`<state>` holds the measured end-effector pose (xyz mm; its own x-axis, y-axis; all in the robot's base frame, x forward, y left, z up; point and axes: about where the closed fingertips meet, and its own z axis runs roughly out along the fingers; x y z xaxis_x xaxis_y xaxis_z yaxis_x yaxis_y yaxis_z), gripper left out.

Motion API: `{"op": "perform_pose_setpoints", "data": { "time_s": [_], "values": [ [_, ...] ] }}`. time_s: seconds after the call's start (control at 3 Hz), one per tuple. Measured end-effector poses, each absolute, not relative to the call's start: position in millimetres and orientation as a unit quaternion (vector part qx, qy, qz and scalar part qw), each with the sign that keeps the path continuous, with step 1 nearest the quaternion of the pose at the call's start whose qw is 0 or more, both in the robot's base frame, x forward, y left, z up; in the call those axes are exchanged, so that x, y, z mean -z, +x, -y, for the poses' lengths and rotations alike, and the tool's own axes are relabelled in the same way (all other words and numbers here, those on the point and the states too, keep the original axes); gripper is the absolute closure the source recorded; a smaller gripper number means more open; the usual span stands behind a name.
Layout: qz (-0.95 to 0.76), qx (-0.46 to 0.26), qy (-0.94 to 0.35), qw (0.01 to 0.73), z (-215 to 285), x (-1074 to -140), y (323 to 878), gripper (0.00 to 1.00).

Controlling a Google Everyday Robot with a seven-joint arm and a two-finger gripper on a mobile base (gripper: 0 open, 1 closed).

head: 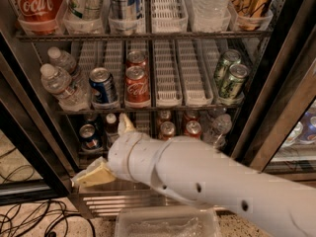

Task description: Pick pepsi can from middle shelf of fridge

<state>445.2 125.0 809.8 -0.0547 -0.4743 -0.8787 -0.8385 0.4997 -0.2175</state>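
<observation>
The pepsi can (102, 87), blue with a silver top, stands at the front of the middle shelf (168, 78), a wire rack with white slotted lane trays inside the fridge (276, 102). It sits between water bottles on its left and red Coca-Cola cans on its right. My gripper (101, 148) is below and in front of the can, level with the lower shelf. It is open and empty, with one tan finger (125, 124) pointing up toward the shelf edge and the other (96, 174) pointing down-left. My white arm (207, 181) enters from the lower right.
Two Coca-Cola cans (137, 85) stand right of the pepsi, green cans (229, 80) at far right, water bottles (61, 85) at left. The top rack holds tubs of drinks (34, 6). The lower shelf holds several cans (168, 130). A clear tray (168, 223) and cables (29, 216) lie below.
</observation>
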Motion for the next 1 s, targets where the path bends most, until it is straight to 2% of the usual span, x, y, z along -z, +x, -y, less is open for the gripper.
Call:
{"op": "perform_pose_setpoints", "data": {
  "time_s": [0.33, 0.67, 1.0],
  "values": [
    [-0.718, -0.205, -0.418, 0.518, -154.0, -794.5, 442.6, 0.00],
    [-0.726, -0.201, -0.378, 0.538, -167.6, -790.4, 451.7, 0.00],
    [-0.733, -0.144, -0.342, 0.570, -150.9, -796.5, 476.0, 0.00]
  ]
}}
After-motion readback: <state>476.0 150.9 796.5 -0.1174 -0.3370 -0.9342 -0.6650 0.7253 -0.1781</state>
